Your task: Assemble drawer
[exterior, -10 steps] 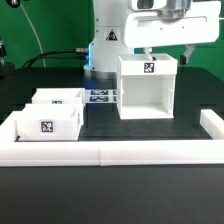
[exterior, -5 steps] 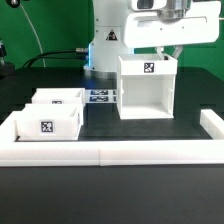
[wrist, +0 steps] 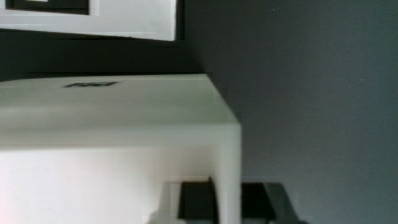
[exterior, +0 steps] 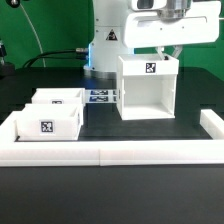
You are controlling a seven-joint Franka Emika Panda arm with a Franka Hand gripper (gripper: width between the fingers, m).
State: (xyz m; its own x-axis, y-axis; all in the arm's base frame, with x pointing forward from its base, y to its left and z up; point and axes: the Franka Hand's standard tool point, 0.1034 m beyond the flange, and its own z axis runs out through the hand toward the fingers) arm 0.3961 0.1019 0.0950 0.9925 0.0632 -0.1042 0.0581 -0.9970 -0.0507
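Observation:
The drawer's big white box housing [exterior: 148,92] stands on the black table right of centre, with a tag on its top front. My gripper [exterior: 171,51] comes down from above onto the housing's wall on the exterior view's right. In the wrist view the thin white wall of the housing [wrist: 107,125] runs between my gripper's [wrist: 235,202] two dark fingers [wrist: 199,203], which press on it from both sides. Two small white trays [exterior: 58,98] [exterior: 47,123] sit on the exterior view's left, apart from the gripper.
The marker board [exterior: 101,97] lies flat between the trays and the housing. A long low white border wall [exterior: 110,153] runs along the front and up both sides. The robot's white base [exterior: 108,40] stands behind the housing.
The gripper's fingers have drawn together on the housing's wall since one second ago. The housing has shifted slightly to the exterior view's right; the trays have not moved.

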